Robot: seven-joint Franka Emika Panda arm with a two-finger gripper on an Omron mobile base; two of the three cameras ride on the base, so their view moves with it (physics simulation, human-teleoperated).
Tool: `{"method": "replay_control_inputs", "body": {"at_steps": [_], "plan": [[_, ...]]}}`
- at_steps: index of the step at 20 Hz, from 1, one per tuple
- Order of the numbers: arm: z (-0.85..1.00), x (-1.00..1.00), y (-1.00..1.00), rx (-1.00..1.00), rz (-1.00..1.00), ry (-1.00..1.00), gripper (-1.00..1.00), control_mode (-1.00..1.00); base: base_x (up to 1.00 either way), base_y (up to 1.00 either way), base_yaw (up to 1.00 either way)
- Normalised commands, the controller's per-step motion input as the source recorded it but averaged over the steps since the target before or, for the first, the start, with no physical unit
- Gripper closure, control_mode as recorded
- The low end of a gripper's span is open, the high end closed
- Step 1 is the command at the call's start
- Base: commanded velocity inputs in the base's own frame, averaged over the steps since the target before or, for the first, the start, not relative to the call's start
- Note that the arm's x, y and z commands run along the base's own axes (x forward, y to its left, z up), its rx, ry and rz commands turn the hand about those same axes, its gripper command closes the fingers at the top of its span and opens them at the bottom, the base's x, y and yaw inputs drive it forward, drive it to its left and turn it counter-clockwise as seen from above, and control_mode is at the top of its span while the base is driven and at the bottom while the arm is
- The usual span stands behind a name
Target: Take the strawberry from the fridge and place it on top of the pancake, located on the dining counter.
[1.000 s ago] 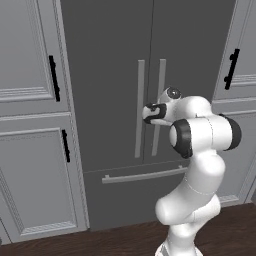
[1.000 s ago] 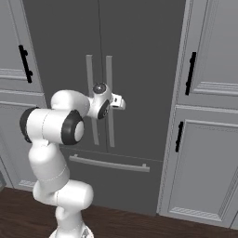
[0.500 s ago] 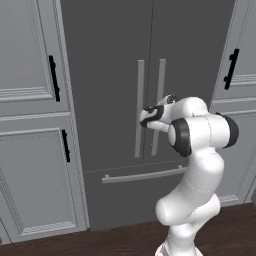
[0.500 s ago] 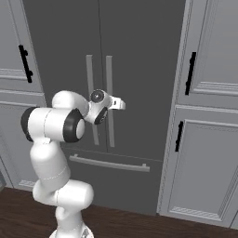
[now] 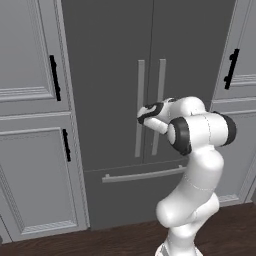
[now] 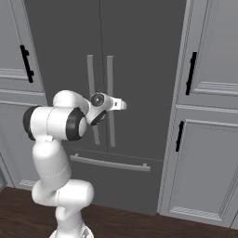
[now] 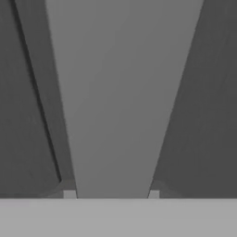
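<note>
From the left base view, the fridge (image 5: 150,100) stands shut, both doors closed, with its two pale bar handles side by side at the middle seam and the drawer handle (image 5: 145,175) running below them. The gripper (image 5: 141,116) now sits lower than a second ago and has pushed forward until it meets the right door handle, where before it hung a little higher and back from the bars. In the right base view the same reach shows from the other side: the hand (image 6: 111,104) points at the handles, its tip lying over the right door handle (image 6: 110,100) from this angle, and the forearm has dropped slightly compared with the earlier picture; the grey cabinets (image 6: 209,116) with their black pulls have not shifted. In the hand view a broad pale handle bar (image 7: 120,92) runs up between the two fingertips (image 7: 69,194), one tip on either side of it, with dark door surface beyond. The jaws sit astride that bar, narrower than they were a moment ago, though I cannot tell whether they have actually pinched it. The strawberry is somewhere behind the closed doors, unseen.
</note>
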Motion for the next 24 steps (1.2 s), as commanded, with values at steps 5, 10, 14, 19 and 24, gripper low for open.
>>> {"method": "replay_control_inputs", "body": {"at_steps": [5, 10, 14, 19, 24], "plan": [[-0.1, -0.39, -1.0, 0.05, -0.12, 0.0, 1.0, -1.0, 0.0, 0.0, 0.0], [0.0, -0.64, -1.0, 0.08, -0.17, 0.0, 1.0, -1.0, 0.0, 0.0, 0.0], [0.0, -0.65, -1.0, 0.1, -0.14, -0.01, 1.0, -1.0, 0.0, 0.0, 0.0], [0.04, -0.55, -1.0, 0.15, -0.11, -0.05, 1.0, -1.0, 0.0, 0.0, 0.0], [0.22, -0.51, -1.0, 0.18, -0.09, -0.03, 1.0, -1.0, 0.0, 0.0, 0.0]]}}
